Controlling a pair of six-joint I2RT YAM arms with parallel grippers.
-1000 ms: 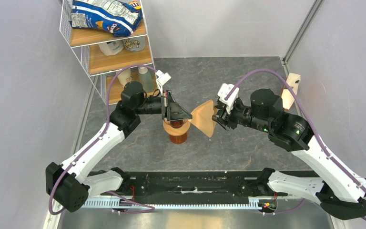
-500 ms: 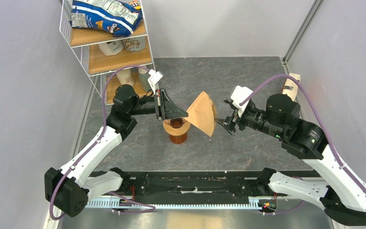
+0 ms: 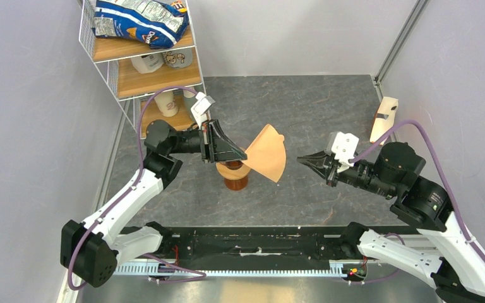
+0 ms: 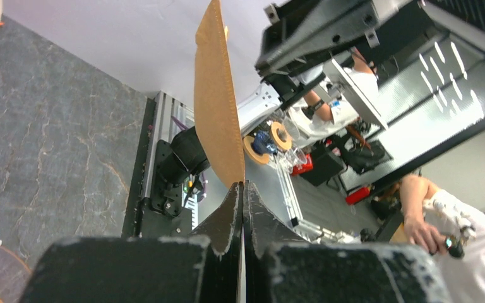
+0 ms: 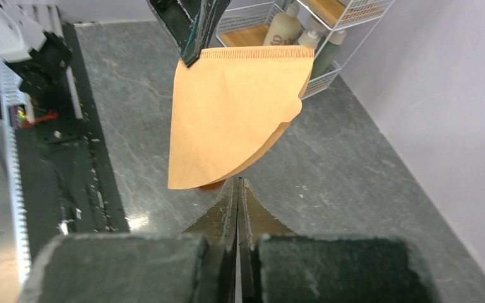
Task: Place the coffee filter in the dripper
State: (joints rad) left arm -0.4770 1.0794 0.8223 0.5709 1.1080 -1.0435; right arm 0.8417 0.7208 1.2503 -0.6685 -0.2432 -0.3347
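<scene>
Paper coffee filter (image 3: 266,153) pinched in left hand (image 3: 244,156), dripper (image 3: 230,167) atop amber vessel (image 3: 235,183)

A dark grey veined stone-look tabletop (image 3: 290,101) spreads beneath both sets of fingers; plain pale lilac-grey walls (image 3: 290,31) enclose it on three sides; a white wire shelf rack with wooden boards (image 3: 140,81) stands behind the fingers of the left gripper (image 3: 246,155), well apart from the right gripper (image 3: 300,159); a black rail (image 3: 259,243) runs along the near edge; the light is soft and even.

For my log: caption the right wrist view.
Left hand pinches the paper filter by a corner; right hand shut, empty.
</scene>
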